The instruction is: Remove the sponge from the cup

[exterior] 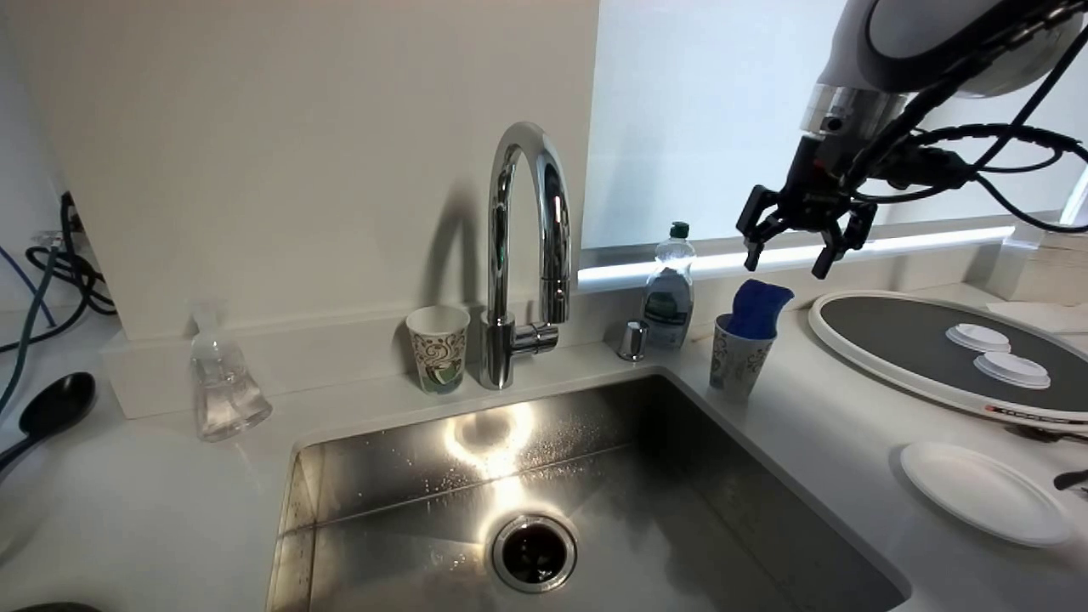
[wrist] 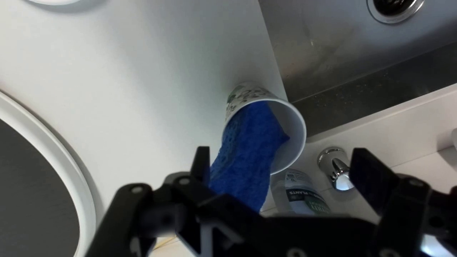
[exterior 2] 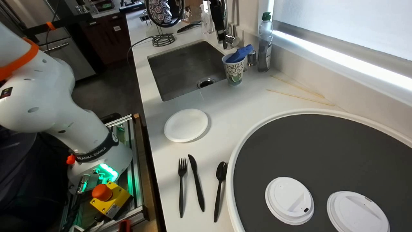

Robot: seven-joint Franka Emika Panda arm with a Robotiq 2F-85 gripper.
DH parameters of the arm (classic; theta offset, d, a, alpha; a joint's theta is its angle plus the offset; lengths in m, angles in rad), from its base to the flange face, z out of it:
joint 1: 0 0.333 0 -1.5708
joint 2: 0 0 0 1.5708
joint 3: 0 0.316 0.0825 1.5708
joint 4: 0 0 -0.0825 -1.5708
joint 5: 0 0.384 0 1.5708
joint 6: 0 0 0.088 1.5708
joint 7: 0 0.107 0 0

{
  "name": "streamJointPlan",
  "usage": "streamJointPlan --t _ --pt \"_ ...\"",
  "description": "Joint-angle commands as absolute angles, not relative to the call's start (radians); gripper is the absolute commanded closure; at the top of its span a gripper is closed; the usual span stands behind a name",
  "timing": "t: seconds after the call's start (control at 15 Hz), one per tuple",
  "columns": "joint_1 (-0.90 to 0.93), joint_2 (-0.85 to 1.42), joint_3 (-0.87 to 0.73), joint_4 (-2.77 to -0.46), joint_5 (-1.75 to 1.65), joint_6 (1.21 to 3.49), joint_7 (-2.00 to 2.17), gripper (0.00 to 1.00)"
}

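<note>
The blue sponge (exterior: 759, 308) stands in a white paper cup with a leafy swirl pattern (exterior: 738, 365), its top sticking out well above the rim. The cup is upright on the counter near the sink's corner. Sponge (exterior 2: 239, 54) and cup (exterior 2: 234, 71) also show in an exterior view, the sponge leaning toward the wall. My gripper (exterior: 786, 263) is open and empty, just above the sponge. In the wrist view the sponge (wrist: 246, 153) lies near the left finger of the gripper (wrist: 280, 157); its upper end is partly hidden by the gripper. The cup's inside (wrist: 291, 142) shows beside it.
A soap bottle (exterior: 669, 293) and a small chrome cap (exterior: 633, 340) stand beside the cup near the wall. The sink (exterior: 408, 527), faucet (exterior: 500, 272) and a second paper cup (exterior: 439, 348) are alongside. A round grey board (exterior 2: 309, 145) and white plate (exterior 2: 186, 125) lie on the counter.
</note>
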State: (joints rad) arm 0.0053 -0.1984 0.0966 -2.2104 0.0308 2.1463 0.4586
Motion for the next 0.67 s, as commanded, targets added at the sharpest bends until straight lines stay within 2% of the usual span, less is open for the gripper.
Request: streamJointPlan --t 0.0,0.6 --pt "0.008 -0.198 0.094 -2.208 0.03 2.143 0.459 0.0" --pt "0.01 -0.105 0.014 -2.198 0.258 2.271 0.226 0.0"
